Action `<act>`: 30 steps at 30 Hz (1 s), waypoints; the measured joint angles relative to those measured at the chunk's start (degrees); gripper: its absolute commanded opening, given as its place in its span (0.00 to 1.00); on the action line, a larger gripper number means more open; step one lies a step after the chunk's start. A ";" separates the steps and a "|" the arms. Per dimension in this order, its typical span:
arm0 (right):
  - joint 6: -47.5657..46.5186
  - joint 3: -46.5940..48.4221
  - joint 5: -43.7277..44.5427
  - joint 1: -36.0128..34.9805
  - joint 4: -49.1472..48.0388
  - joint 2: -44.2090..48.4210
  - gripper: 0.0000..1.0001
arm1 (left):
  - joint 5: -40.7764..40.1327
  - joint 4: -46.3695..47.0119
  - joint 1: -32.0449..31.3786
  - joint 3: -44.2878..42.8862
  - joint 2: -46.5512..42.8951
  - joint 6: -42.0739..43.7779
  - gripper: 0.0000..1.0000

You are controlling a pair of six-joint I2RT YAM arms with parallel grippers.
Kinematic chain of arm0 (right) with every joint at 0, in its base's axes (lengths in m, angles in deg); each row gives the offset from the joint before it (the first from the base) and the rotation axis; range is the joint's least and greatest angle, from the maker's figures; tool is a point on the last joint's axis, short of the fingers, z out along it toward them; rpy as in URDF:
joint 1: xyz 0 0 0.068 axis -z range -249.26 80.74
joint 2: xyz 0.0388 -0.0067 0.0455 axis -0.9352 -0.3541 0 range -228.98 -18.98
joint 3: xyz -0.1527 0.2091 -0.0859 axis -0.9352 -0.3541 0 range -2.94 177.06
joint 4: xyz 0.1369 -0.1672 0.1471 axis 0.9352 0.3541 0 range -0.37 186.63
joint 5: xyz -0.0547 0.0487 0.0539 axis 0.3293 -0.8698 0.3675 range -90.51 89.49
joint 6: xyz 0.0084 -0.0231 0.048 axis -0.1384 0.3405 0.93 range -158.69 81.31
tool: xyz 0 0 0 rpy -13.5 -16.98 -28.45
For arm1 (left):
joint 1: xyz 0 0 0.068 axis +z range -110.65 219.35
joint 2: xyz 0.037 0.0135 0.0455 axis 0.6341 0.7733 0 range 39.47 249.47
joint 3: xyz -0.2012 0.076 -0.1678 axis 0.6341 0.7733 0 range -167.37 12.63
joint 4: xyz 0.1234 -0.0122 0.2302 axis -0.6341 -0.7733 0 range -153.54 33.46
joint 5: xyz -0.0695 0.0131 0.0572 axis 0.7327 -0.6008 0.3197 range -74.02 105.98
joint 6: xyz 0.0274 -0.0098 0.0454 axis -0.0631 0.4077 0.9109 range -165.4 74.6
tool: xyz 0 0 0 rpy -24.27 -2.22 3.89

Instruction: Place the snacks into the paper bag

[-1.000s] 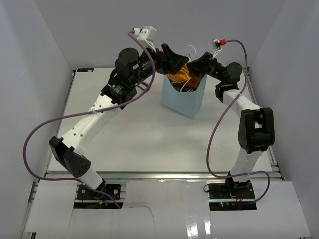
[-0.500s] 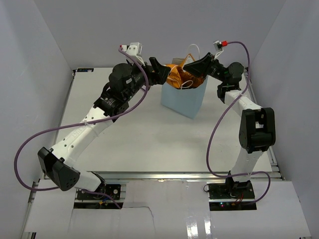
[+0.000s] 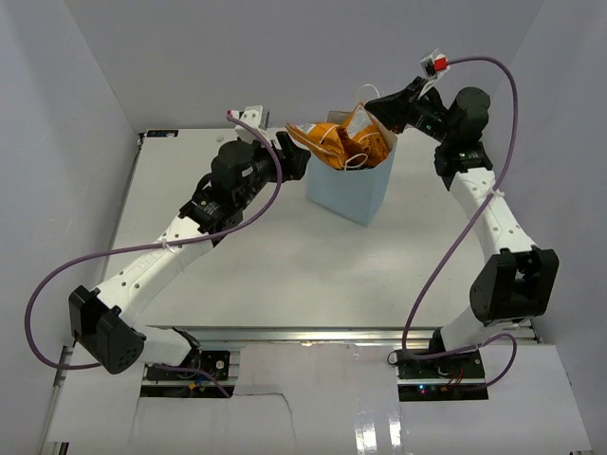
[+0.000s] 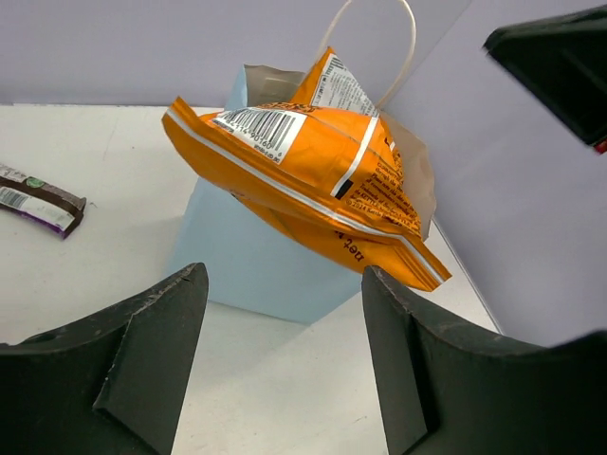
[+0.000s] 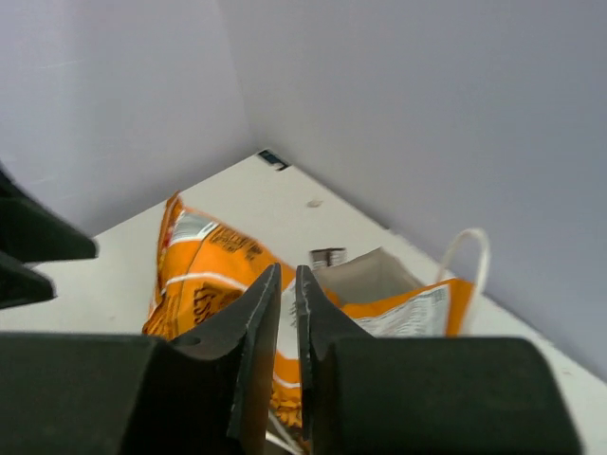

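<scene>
We log orange bag wedged crosswise on paper bag mouth, likely too wide to drop | our left pincer gapes empty just left of it | our right pincer, nearly closed, empty, hovers above, perhaps to press.

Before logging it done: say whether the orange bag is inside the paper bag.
Only partly: the orange bag juts out over the rim of the paper bag.

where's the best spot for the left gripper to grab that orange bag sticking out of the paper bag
Take the large orange bag by its flat sealed edge overhanging the paper bag's rim, coming from the left; that edge juts free toward the open left gripper.
</scene>
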 measured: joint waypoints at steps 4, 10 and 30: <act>-14.43 8.15 8.61 -0.72 13.73 0.90 0.13 | -1.22 0.42 0.26 3.26 -3.89 -0.39 0.77; -30.69 15.17 20.09 -4.87 30.21 -6.01 0.12 | -1.14 1.33 1.09 6.34 -5.88 -1.57 0.82; -49.62 27.02 34.80 -12.37 57.72 -17.94 0.11 | 13.07 2.95 4.52 -7.98 15.96 -4.09 0.85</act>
